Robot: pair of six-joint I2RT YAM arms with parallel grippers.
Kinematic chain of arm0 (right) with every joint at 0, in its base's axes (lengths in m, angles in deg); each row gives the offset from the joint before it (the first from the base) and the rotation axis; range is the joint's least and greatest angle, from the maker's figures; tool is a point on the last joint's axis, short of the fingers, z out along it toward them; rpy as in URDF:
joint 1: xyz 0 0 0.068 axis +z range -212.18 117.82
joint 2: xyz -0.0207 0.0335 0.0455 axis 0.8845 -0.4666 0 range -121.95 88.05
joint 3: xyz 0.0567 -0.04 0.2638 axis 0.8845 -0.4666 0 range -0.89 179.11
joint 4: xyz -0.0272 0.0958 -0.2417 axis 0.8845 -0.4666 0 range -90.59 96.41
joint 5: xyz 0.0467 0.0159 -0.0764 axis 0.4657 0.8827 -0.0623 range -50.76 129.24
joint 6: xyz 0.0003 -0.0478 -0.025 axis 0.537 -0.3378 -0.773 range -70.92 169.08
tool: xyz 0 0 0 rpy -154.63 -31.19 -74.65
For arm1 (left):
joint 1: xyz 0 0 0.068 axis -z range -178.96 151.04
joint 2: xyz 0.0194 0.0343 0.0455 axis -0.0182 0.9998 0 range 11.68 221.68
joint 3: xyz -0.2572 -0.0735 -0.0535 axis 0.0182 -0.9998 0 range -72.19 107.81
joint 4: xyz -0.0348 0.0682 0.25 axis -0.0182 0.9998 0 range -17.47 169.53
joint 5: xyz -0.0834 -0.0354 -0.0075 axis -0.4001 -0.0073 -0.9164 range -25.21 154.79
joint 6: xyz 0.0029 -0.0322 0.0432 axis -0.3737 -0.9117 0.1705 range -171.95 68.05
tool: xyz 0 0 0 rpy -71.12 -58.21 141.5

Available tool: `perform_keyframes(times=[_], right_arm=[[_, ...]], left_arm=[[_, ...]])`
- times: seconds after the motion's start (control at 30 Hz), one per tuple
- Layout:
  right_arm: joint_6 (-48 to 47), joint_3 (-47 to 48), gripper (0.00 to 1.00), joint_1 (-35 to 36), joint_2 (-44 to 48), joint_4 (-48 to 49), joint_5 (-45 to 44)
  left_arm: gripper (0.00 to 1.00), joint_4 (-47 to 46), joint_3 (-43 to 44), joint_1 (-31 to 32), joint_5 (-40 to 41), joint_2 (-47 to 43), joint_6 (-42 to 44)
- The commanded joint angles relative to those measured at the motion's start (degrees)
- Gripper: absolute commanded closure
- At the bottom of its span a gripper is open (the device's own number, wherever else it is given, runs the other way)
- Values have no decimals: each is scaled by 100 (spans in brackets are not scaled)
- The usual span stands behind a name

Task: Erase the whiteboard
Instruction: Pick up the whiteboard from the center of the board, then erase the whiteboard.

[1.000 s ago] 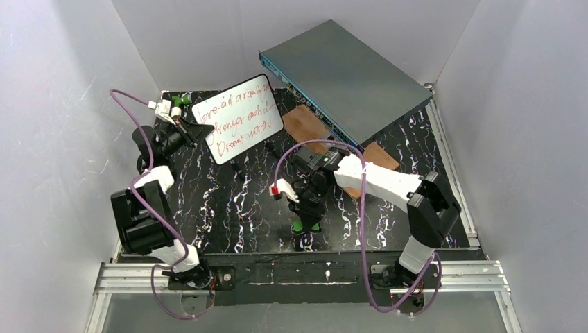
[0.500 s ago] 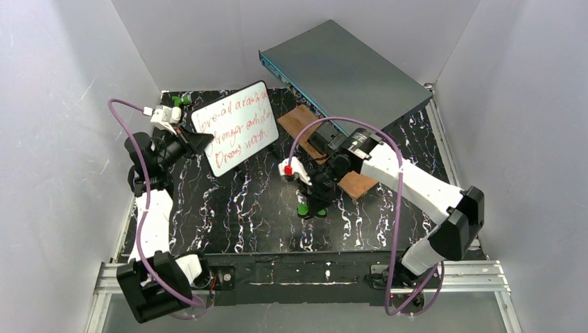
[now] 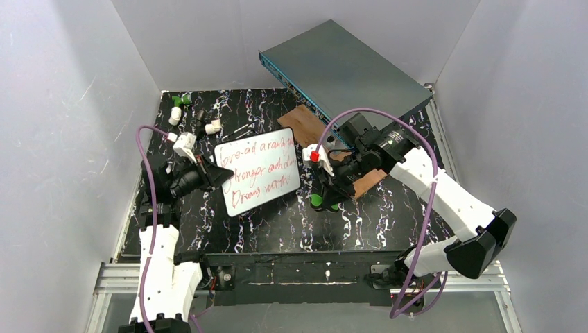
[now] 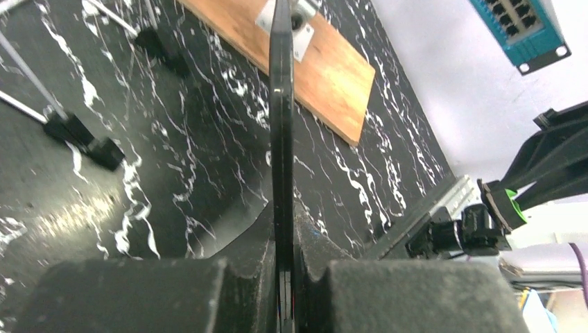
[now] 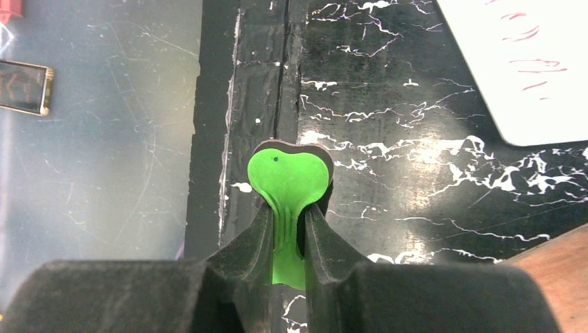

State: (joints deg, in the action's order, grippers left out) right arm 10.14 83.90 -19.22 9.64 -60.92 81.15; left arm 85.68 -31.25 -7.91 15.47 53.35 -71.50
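Observation:
The whiteboard (image 3: 258, 170), white with red handwriting and a thin black rim, hangs tilted above the table's middle. My left gripper (image 3: 220, 177) is shut on its left edge. In the left wrist view the whiteboard (image 4: 281, 125) shows edge-on as a thin black strip running up from my left gripper (image 4: 283, 239). My right gripper (image 3: 326, 196) is just right of the board, shut on a green eraser (image 3: 320, 202). The right wrist view has the eraser (image 5: 288, 173) pinched in that gripper (image 5: 286, 216), with the whiteboard's corner (image 5: 520, 62) at the upper right, apart from it.
A large grey-teal metal box (image 3: 347, 76) leans at the back right. A brown wooden plank (image 3: 304, 121) lies under its front edge, beneath my right arm. Small white and green pieces (image 3: 179, 105) lie at the back left. Grey walls close in both sides.
My left arm has carried the whiteboard from the back left to the table's middle. My right arm has moved the eraser right and back, beside the board's right edge.

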Motion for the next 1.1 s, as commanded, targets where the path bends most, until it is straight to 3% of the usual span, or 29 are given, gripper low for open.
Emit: perform_keyframes(times=[0.0,0.3,0.4,0.67,1.07], right_arm=[[248,-65,99,-24,38,248,383],[770,551,99,74,-409,897,-30],[1045,663,99,346,-641,1382,-442],[1872,1165,99,1353,-1450,2627,-2230],[2610,1820,99,1851,-2200,3576,-3264]], left_arm=[[100,788,54,218,109,-234,-124],[100,1102,-242,759,142,-409,-263],[100,1094,-340,1116,273,-529,-290],[100,766,-816,1364,530,-758,-667],[100,161,-1118,1580,793,-502,-1156]])
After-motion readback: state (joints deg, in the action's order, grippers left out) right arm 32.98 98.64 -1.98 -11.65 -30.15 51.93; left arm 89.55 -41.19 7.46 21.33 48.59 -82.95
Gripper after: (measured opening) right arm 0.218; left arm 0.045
